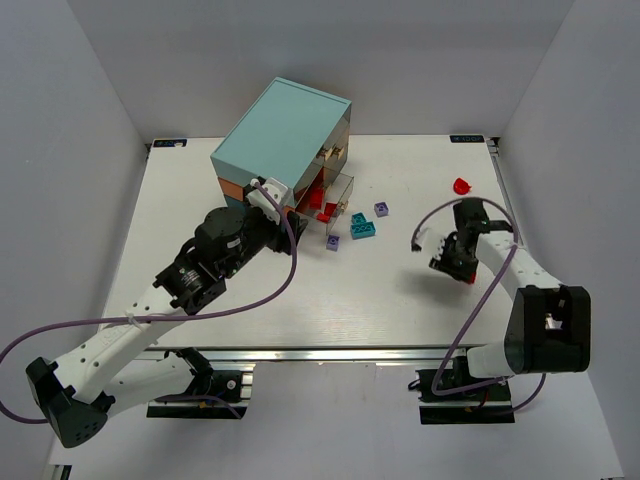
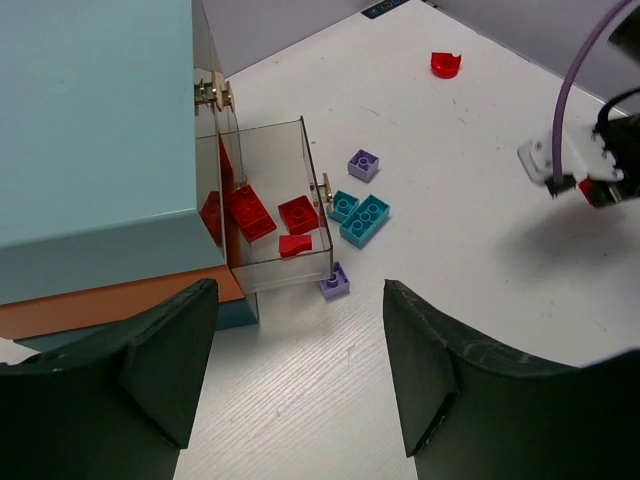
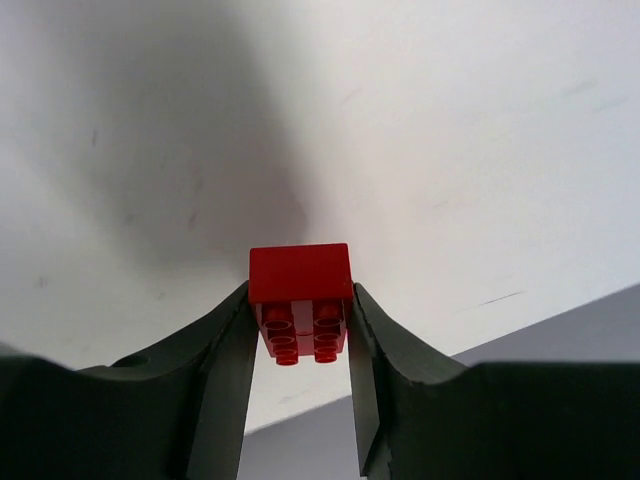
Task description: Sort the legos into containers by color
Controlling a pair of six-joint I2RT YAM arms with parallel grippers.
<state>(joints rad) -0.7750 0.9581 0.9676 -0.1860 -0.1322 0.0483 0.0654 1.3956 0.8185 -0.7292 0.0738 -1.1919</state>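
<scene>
The chest [image 1: 285, 130] stands at the back left, with a clear drawer [image 1: 338, 193] pulled out that holds several red legos [image 2: 262, 212]. Two teal legos [image 1: 362, 227] and two lavender ones [image 1: 381, 209] [image 1: 332, 242] lie on the table in front of the drawer. They also show in the left wrist view: teal [image 2: 362, 218], lavender [image 2: 363, 163] [image 2: 336, 281]. A red piece [image 1: 461, 186] lies far right. My left gripper [image 2: 300, 370] is open and empty, just short of the drawer. My right gripper [image 3: 300, 325] is shut on a red lego [image 3: 300, 295], held above the table at the right [image 1: 455, 262].
The white table [image 1: 250, 300] is walled by grey panels on three sides. The chest's upper drawer fronts with small brass handles [image 2: 212, 93] are shut. A purple cable [image 1: 290, 265] loops off the left arm. Another [image 1: 470, 310] loops off the right arm.
</scene>
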